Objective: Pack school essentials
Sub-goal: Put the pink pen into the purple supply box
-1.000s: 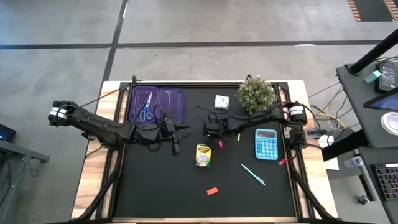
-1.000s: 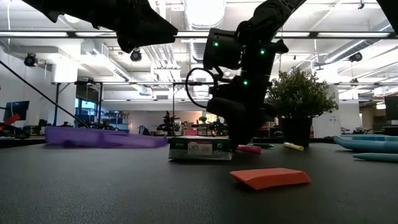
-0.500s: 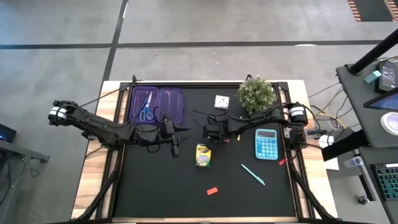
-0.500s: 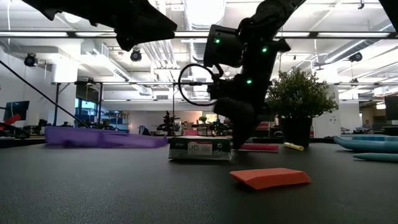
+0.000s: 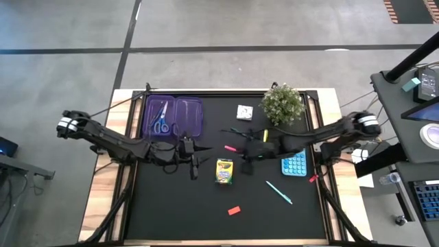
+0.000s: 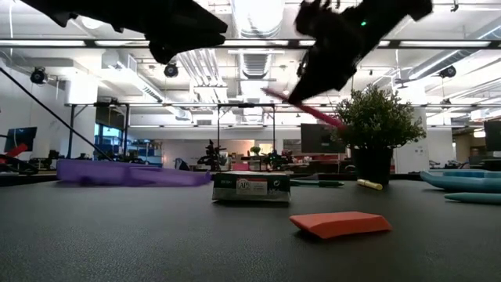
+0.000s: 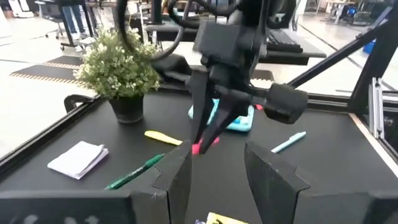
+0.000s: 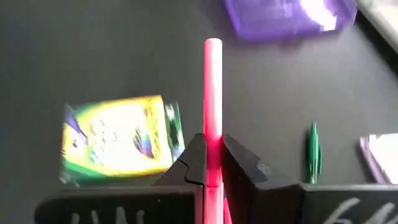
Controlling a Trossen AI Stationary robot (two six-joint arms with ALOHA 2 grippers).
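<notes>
Whereas a second ago the right end effector (image 5: pixel 248 150) sat low over the surface (image 5: pixel 171 206) by the pink pen (image 5: pixel 230 147), the high view now shows that pen lifted and carried, its free tip aimed toward 9 o'clock, just above the crayon box (image 5: pixel 224 171). The purple case (image 5: pixel 173 114), with blue-handled scissors (image 5: pixel 160 123) inside, lies at 10 o'clock from there; the teal pen (image 5: pixel 278 193) and red eraser (image 5: pixel 234 210) are unmoved.

From the low view, the pink pen (image 6: pixel 301 107) hangs tilted in the air, well clear of the surface, so the pick has succeeded and transport to the case likely follows.

Through the left wrist view, the left end effector (image 7: pixel 214 174) hovers with fingers spread, empty, facing the right arm.

Seen by the right wrist, two fingers (image 8: pixel 239 163) pinch the pink pen (image 8: pixel 212 99).
</notes>
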